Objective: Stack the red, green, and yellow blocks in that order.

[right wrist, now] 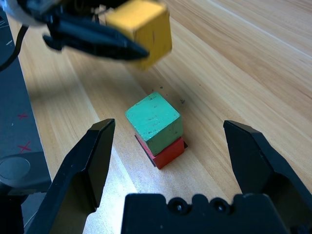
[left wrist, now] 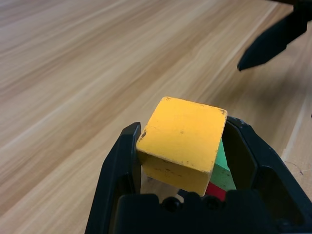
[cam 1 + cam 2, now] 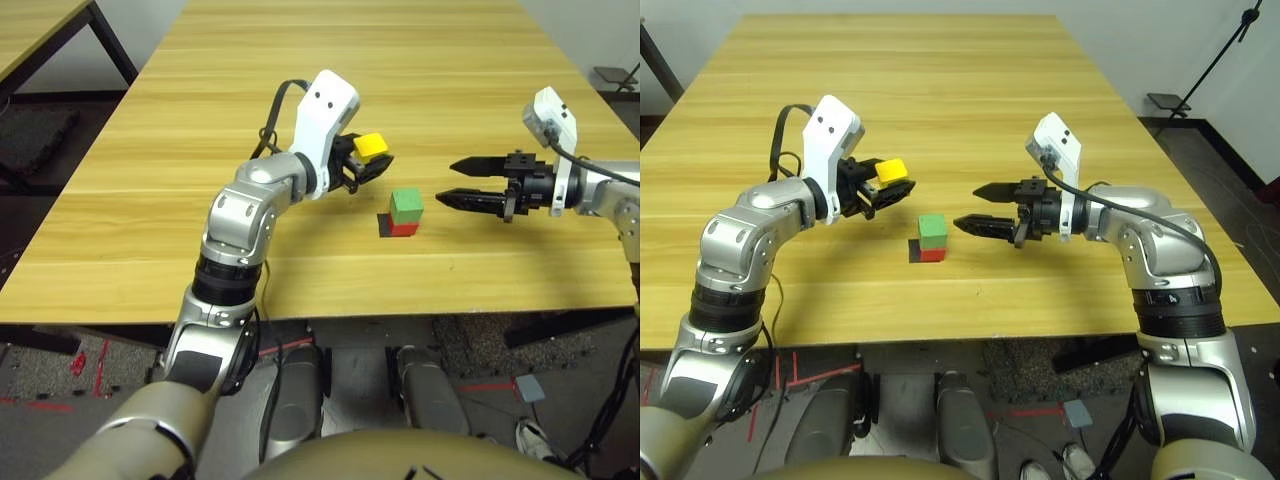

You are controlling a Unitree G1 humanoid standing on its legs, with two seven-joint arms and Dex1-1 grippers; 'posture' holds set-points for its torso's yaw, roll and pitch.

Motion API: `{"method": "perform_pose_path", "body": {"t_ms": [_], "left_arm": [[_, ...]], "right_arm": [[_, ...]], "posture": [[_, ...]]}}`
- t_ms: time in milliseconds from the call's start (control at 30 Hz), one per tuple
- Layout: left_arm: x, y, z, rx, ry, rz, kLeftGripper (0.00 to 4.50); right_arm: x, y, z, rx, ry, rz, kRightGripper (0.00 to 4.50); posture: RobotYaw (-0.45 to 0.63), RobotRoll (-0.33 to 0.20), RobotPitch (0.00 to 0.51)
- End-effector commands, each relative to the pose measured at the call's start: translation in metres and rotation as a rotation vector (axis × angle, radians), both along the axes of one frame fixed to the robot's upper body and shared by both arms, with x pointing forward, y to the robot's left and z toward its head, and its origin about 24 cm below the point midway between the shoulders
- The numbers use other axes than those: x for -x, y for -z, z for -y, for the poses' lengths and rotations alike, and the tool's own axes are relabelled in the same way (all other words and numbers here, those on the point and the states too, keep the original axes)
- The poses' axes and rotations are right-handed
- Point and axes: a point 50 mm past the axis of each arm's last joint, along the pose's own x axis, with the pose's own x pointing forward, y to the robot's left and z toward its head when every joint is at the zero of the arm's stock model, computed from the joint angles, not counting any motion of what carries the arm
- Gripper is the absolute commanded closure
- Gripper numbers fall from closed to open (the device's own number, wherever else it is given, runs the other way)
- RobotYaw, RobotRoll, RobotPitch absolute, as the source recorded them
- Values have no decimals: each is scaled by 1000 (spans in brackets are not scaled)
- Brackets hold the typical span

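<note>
The green block (image 3: 406,204) sits on the red block (image 3: 402,229) near the table's front edge, on a flat black patch (image 3: 384,225). My left gripper (image 3: 368,160) is shut on the yellow block (image 3: 371,146) and holds it in the air, up and to the left of the stack. In the left wrist view the yellow block (image 2: 181,142) is between the black fingers (image 2: 119,170), with the green block (image 2: 223,165) and red block (image 2: 216,191) behind it. My right gripper (image 3: 462,182) stands open just right of the stack, its fingers higher than the green block (image 1: 155,122).
The wooden table (image 3: 300,60) stretches far back and to both sides. Another table (image 3: 30,30) stands at the far left. A dark stand base (image 3: 1167,101) is on the floor beyond the right edge.
</note>
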Motion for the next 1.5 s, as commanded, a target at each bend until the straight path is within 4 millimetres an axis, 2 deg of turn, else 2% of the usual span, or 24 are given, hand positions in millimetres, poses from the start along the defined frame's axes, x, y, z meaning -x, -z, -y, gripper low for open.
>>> {"method": "perform_pose_path", "body": {"t_ms": [33, 667, 1133, 1500], "left_arm": [[6, -2, 10, -1, 49, 32, 1712], [9, 14, 27, 21, 156, 5, 1715], [8, 16, 43, 27, 197, -7, 1715], [6, 23, 39, 13, 207, -9, 1716]], "right_arm": [[1, 1, -1, 8, -7, 1, 0], [22, -3, -3, -6, -85, -38, 0], [23, -2, -2, 3, -61, -44, 0], [24, -2, 1, 6, -41, -46, 0]], "posture": [[191, -182, 90], [144, -181, 117], [131, -179, 125], [127, -180, 129]]}}
